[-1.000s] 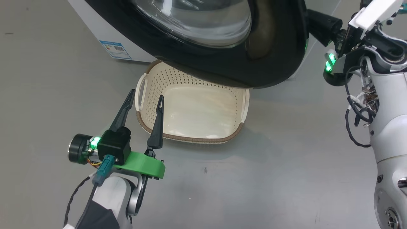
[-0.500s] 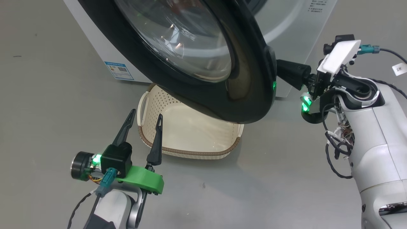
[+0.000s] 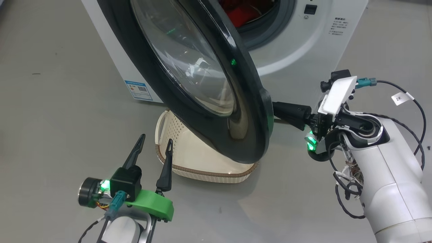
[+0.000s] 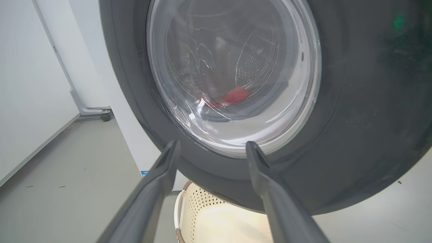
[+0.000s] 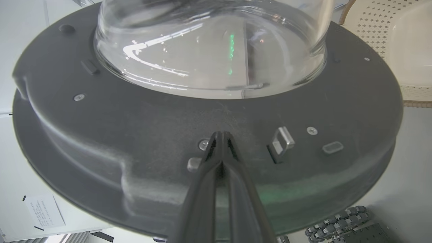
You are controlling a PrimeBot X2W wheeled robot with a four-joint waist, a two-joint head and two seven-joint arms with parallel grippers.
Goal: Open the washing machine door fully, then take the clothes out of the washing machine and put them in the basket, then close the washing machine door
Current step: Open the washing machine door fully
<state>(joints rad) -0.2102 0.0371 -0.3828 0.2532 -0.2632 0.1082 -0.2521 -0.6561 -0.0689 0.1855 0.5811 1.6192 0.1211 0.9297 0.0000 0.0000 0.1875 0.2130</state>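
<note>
Door (image 3: pixel 192 77) is partly open. In the head view its long axis runs 11 to 5 o'clock, with the free edge low at 5. The outer face points toward 8 o'clock, at the left claw (image 3: pixel 156 138). The inner face points toward the washer (image 3: pixel 303 44) at 2 o'clock.

Door look: a big round disc with a glossy black plastic rim and a clear glass bowl in the centre that bulges out of the inner face. The inner rim is matte dark grey with small screws and a metal latch hook (image 5: pixel 281 143).

Right claw (image 5: pixel 221 136): fingers pressed together, pinching nothing. The tips sit at the door's inner rim, with the latch hook at 3 o'clock of them. Can't tell if they actually touch.

Left claw: fingers spread, long, dark and tapered. It hangs over the floor (image 3: pixel 60 118) at 8 o'clock of the basket (image 3: pixel 216 174), aimed at the door's lower outer face.

Basket: cream perforated plastic, rounded rectangle, brown woven-look rim, loop handle at its 10 o'clock end. It sits on the floor under the door's low edge, right in front of the washer.

Clothes (image 3: pixel 241 15): red fabric in the drum at 12 o'clock, behind the grey rubber gasket (image 3: pixel 270 27). They also show red through the glass in the left wrist view.

Washer: white box with a small blue label (image 3: pixel 139 90) low on the front at 9 o'clock. Floor is smooth and grey.
</note>
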